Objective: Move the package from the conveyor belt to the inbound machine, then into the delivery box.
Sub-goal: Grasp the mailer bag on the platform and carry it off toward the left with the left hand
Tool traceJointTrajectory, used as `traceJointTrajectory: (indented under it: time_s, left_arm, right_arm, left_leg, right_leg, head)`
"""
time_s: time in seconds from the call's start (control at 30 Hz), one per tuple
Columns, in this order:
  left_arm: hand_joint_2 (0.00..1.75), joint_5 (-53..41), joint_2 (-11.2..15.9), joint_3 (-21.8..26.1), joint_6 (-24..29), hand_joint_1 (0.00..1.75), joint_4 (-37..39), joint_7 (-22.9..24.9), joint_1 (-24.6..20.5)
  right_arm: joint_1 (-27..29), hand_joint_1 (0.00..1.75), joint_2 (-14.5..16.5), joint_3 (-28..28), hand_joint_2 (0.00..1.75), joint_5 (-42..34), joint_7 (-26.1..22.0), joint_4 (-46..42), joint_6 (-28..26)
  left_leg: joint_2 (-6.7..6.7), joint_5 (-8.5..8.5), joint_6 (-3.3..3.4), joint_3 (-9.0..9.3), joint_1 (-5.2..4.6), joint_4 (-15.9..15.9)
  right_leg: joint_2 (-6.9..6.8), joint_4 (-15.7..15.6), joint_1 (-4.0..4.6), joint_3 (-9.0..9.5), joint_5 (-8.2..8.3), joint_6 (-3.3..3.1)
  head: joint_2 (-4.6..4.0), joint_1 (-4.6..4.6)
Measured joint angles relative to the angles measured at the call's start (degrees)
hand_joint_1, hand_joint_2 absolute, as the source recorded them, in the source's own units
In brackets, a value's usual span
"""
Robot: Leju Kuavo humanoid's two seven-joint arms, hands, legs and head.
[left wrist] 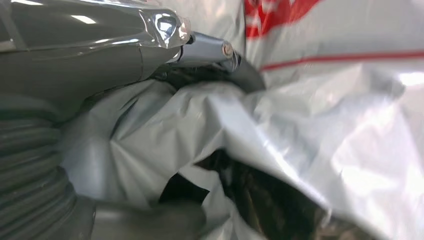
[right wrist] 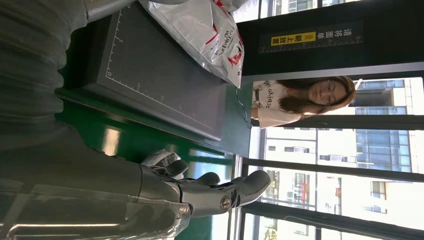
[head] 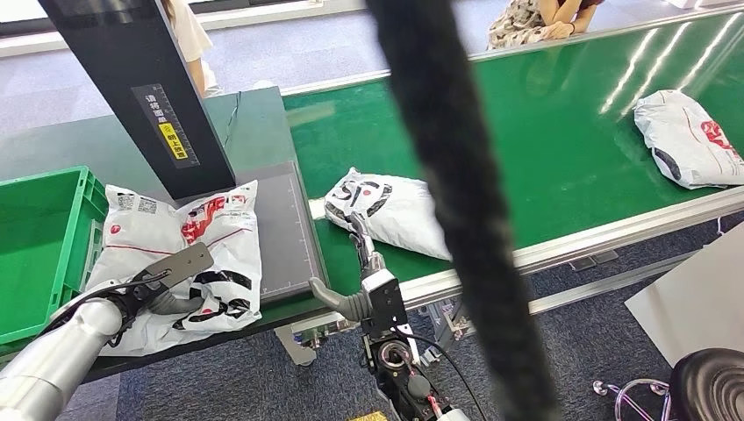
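A white package (head: 189,232) with red and black print lies on the dark plate of the inbound machine (head: 285,228), its left part hanging over towards the green box (head: 35,237). My left hand (head: 162,285) grips its near edge. In the left wrist view the package's crumpled plastic (left wrist: 325,125) is bunched between the thumb and fingers of my left hand (left wrist: 75,65). My right hand (head: 364,267) is open at the belt's near edge, fingers pointing at a second white package (head: 390,210) on the green conveyor belt (head: 561,149), just short of it. The right wrist view shows the right hand (right wrist: 200,192) holding nothing.
A third package (head: 689,136) lies far right on the belt. The machine's black column (head: 140,88) rises behind the plate. A thick black cable (head: 456,193) hangs across the view. People (head: 535,17) stand beyond the belt. A black stool (head: 706,381) is at the lower right.
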Motion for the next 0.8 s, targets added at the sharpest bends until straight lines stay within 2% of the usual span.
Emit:
traceJointTrajectory:
  time_s: [0.8]
  left_arm:
    - [1.75,0.6,-1.1,1.1,-0.1,1.75,0.0,0.5,0.8]
  right_arm:
    - [1.1,0.0,0.0,-0.2,1.75,0.0,0.0,-0.9,-0.3]
  left_leg:
    - [0.06,-0.02,-0.01,-0.2,0.01,0.0]
  right_leg:
    - [0.04,0.0,0.01,-0.26,0.0,0.0]
  head:
    - [0.0,0.0]
